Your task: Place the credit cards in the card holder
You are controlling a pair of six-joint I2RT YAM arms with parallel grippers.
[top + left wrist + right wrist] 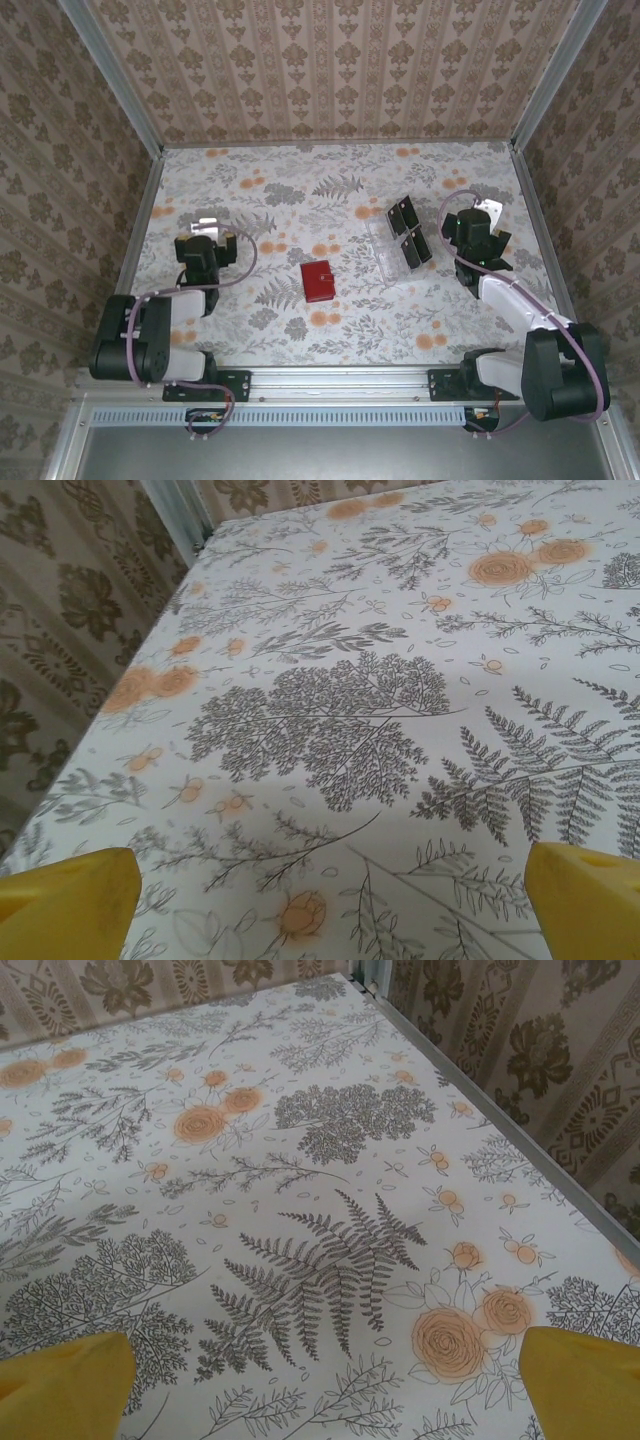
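The square red card holder (320,281) is lying flat on the flowery desk (300,190). Thin black credit cards (409,232) are sitting at its two o'clock, on a clear tray (385,252). The left pincer (207,230) and the right pincer (481,214) are gaping wide, gripping nothing.

— The tabletop (300,340) looks smooth and dull, with flowers printed on it.
— The tray (382,252) is clear plastic, a bit shiny. The card holder (320,282) is red and smooth.
— The credit cards (403,214) look dark and smooth. The front rail (340,380) is grey metal.
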